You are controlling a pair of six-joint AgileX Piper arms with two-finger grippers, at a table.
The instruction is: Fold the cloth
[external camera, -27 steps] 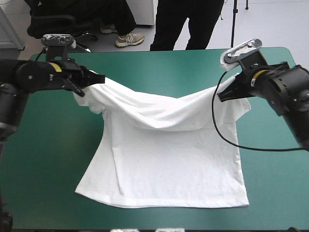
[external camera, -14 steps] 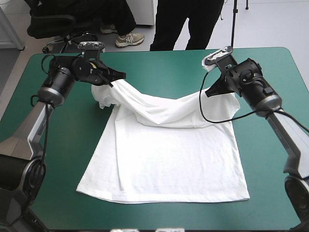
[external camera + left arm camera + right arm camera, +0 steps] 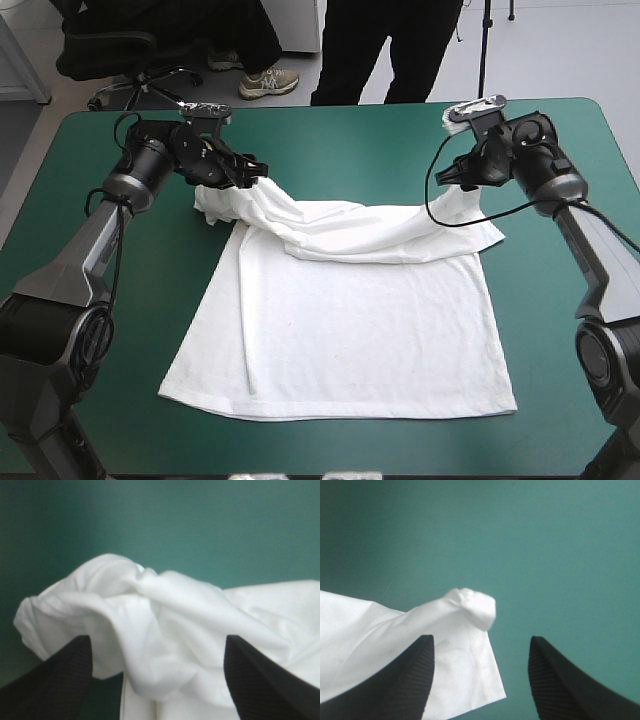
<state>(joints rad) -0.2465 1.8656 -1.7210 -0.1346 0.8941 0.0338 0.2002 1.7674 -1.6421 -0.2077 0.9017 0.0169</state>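
Shift: T-shirt (image 3: 340, 330) far edge lower.
Left gripper (image 3: 157, 637): spread, T-shirt between.
Right gripper (image 3: 481, 637): spread, sleeve (image 3: 470, 605) seemingly loose.
Axis: near-far.

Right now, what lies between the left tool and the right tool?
The white T-shirt, rumpled, spans from left tool to right tool, in the high view.

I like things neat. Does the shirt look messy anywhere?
Yes. The T-shirt lies flat toward the near edge, but its far part is bunched in a rumpled ridge, with a crumpled lump beside the left gripper.
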